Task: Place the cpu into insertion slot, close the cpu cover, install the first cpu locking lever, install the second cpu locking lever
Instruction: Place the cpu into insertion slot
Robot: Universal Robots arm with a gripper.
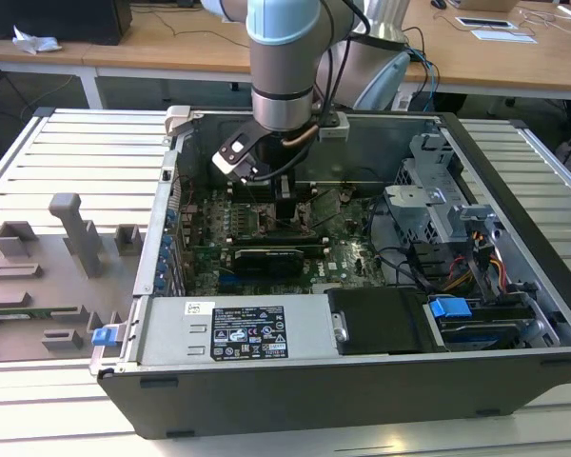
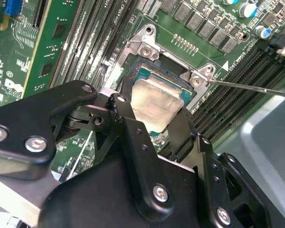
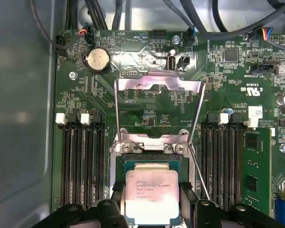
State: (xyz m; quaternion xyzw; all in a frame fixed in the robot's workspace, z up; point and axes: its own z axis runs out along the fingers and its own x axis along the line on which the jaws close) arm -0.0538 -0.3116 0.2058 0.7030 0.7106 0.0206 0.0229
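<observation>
In the open computer case [image 1: 295, 400] on the bench [image 1: 76, 152], the end effector [image 3: 152, 202] is clenched on the cpu [image 3: 152, 197]; in the second wrist view one black finger [image 2: 126, 116] lies against each of two opposite edges of the chip. The cpu sits over the insertion slot [image 3: 117, 166], inside its black frame, but I cannot tell whether it is fully seated. The cpu cover [image 3: 180, 85] stands swung open just beyond the slot, and a thin locking lever [image 3: 200, 166] is raised beside it.
</observation>
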